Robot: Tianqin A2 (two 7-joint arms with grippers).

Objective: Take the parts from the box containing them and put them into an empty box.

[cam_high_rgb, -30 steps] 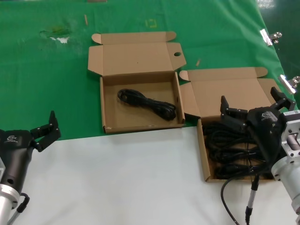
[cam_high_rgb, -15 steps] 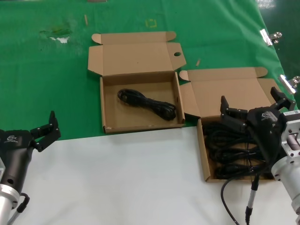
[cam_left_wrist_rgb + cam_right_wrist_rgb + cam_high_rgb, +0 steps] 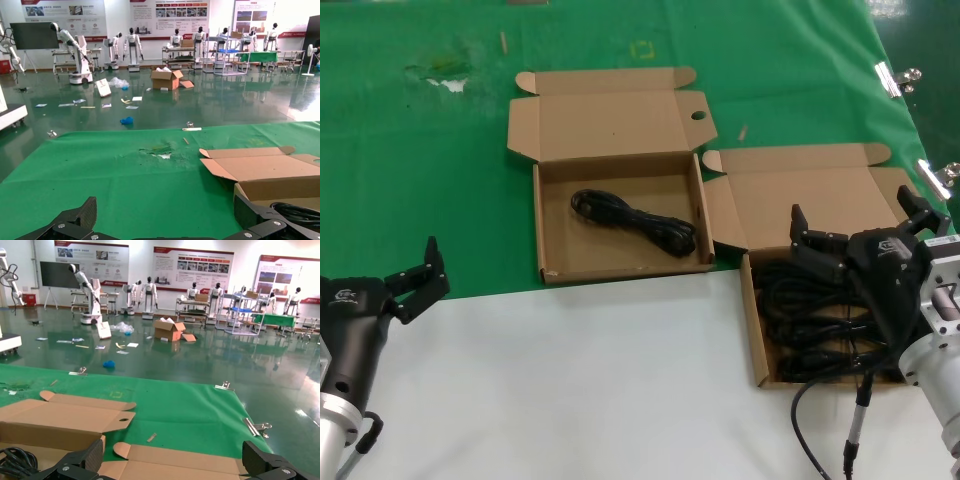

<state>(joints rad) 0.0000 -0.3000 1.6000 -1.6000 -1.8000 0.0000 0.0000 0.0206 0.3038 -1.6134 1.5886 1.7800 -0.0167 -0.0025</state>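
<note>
Right gripper (image 3: 855, 232): mine, poised over the far end of the full box (image 3: 752, 320), jaws spread wide, nothing in them.
Left gripper (image 3: 418, 275): parked at the near left of the bench (image 3: 580, 400), jaws open and empty, well apart from both boxes.
Coiled power cables (image 3: 810, 320): a black tangle filling the full box, directly under my right jaws and running toward me beneath the wrist.
Long axis: I judge the bundles lie mostly across the box, side to side, though the strands overlap and I cannot separate one bundle cleanly.
Nearer arm: the right by far; the reach is a short drop.
Receiving box (image 3: 545, 225): to my left and a little farther off, on the green cloth (image 3: 420, 150), lid (image 3: 610, 120) flapped back; one cable bundle (image 3: 635, 222) already lies in it, on a diagonal.
Carry direction: leftward across the gap between the boxes.
Writing: a small white logo on the left gripper's body, too small to read; wall posters in the wrist views, text not legible.
Risk, as I judge it: snagging a neighbouring coil on the lift.
</note>
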